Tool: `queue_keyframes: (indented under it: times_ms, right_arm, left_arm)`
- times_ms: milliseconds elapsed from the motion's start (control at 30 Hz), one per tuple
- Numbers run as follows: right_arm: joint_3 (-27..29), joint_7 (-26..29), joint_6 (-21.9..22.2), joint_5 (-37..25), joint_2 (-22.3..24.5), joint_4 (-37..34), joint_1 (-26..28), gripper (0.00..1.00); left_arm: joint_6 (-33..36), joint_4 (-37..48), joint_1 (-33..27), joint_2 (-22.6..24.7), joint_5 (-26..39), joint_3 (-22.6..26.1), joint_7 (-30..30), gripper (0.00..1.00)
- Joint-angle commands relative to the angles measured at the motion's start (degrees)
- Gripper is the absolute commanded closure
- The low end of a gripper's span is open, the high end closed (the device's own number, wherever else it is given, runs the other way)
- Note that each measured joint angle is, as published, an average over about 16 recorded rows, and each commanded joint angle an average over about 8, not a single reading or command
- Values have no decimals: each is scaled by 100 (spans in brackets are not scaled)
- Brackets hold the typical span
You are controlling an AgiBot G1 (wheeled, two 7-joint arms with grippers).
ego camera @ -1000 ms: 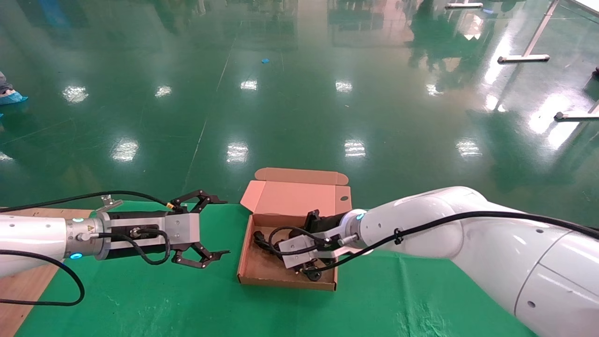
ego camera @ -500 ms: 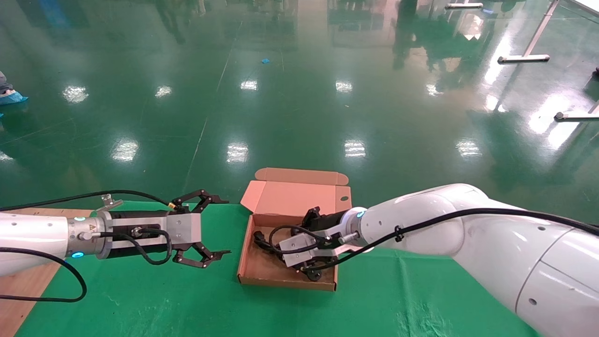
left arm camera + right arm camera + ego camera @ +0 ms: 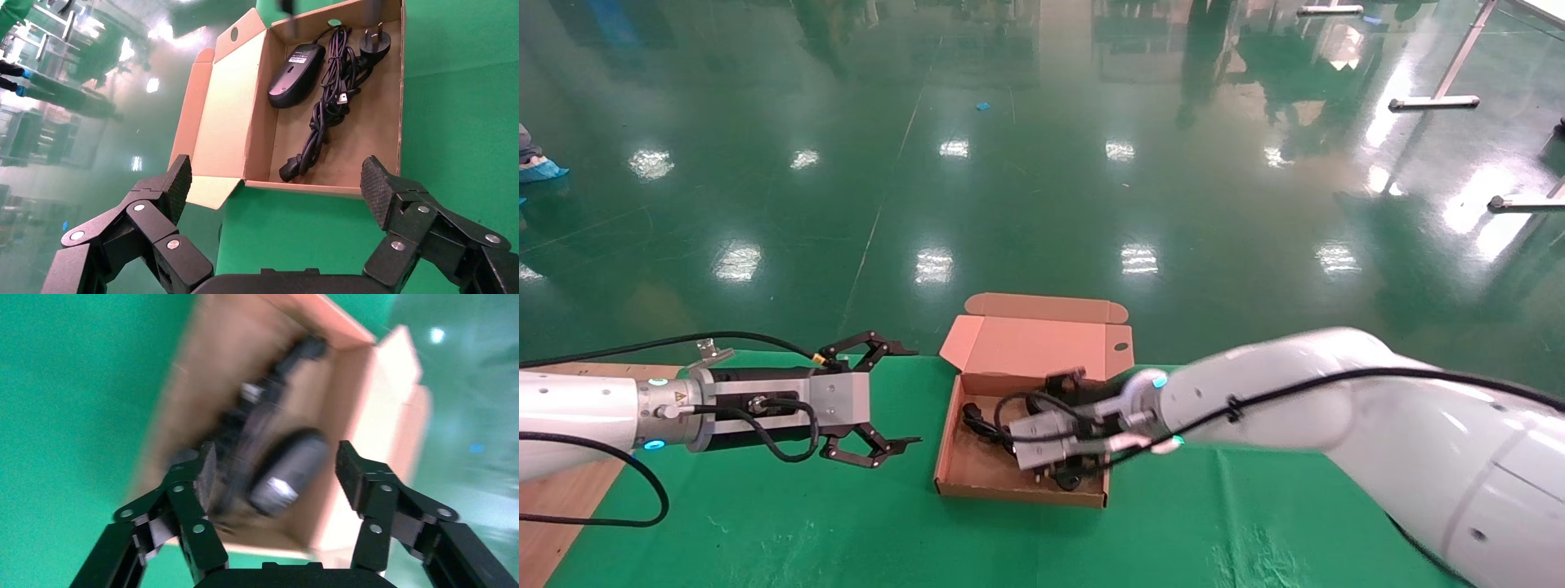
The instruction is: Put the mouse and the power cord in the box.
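The brown box lies open on the green cloth, its lid folded back. Inside, the black mouse rests by the lid side, and the bundled power cord stretches beside it, one plug at the box's right end. My right gripper hovers open just above the box over the mouse, holding nothing. In the head view its wrist covers the mouse. My left gripper stands open and empty left of the box.
The green cloth covers the table; bare wood shows at the near left. The table's far edge runs right behind the box, with glossy green floor beyond. Black hoses trail along both arms.
My right arm has shifted slightly over the box, its wrist drifting a little right and lower. The left arm and the box have not moved.
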Motion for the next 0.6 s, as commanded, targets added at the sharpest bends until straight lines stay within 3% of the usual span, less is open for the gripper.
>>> queue_keyframes:
  times_ms: [33,600]
  right_arm:
    - [187,38,-128,129,114,86,-96,0]
    - [2228,447,-1533,1534,1352,1029,-1131,0]
  left_arm:
    - [2,4,1,0,-1,-2,-1,0]
    - [479,-1749,849,-674,-339,-1112,-1790,0]
